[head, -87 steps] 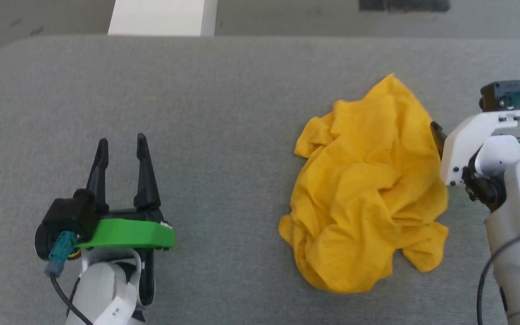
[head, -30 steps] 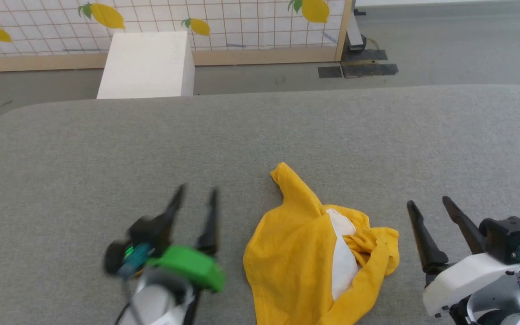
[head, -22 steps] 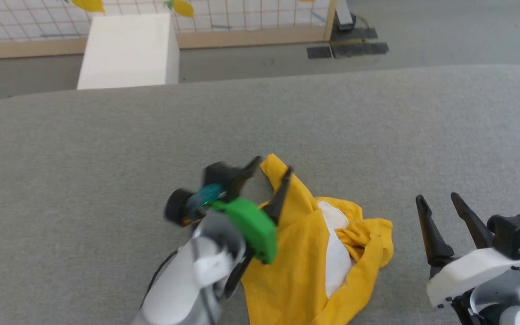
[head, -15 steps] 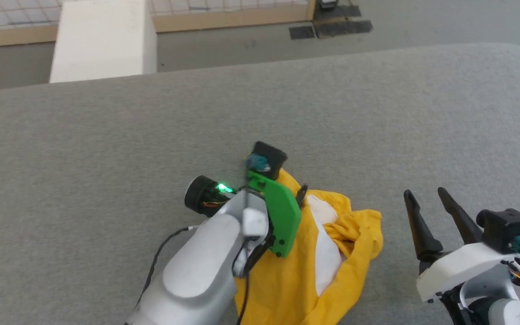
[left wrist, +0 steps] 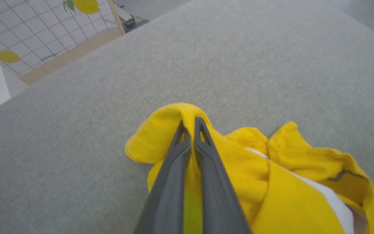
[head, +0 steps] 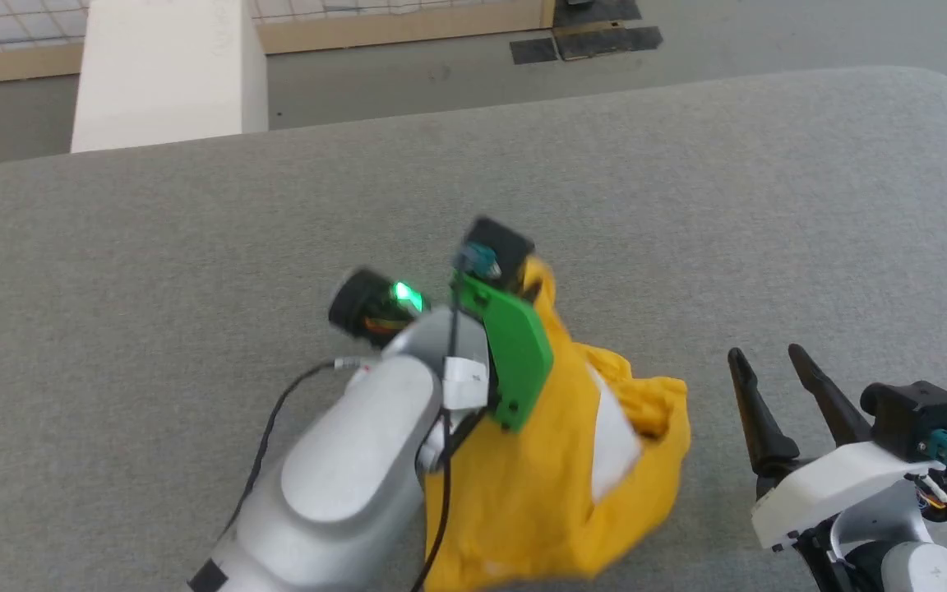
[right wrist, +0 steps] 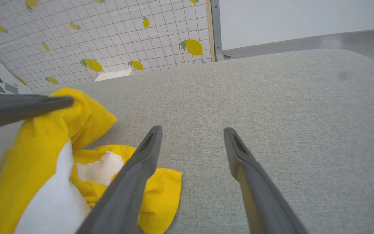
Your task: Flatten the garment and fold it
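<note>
The garment (head: 556, 485) is a crumpled bright yellow T-shirt with a white patch showing, lying on the grey table (head: 687, 164) near the front. My left gripper (left wrist: 192, 121) is shut on the garment's (left wrist: 271, 182) far yellow tip and holds that fold raised off the table. In the head view its fingers are hidden behind the green wrist mount (head: 515, 353). My right gripper (head: 765, 353) stands open to the right of the garment, touching nothing. The right wrist view has the open right gripper (right wrist: 192, 129) beside the garment (right wrist: 86, 120), with the left fingers (right wrist: 28, 105) pinching the cloth.
The grey fabric-covered table has a rounded far-right corner (head: 934, 82) and bare surface to the left, behind and right of the shirt. A white box (head: 161, 74) stands on the floor beyond the far edge. A lemon-patterned tiled panel (right wrist: 109, 39) lies further back.
My left gripper swung right from open table to the shirt's far tip, shut on it and raised it. The right gripper stayed open but moved across and rose a little. The head camera tilted upward, then partly back down.
</note>
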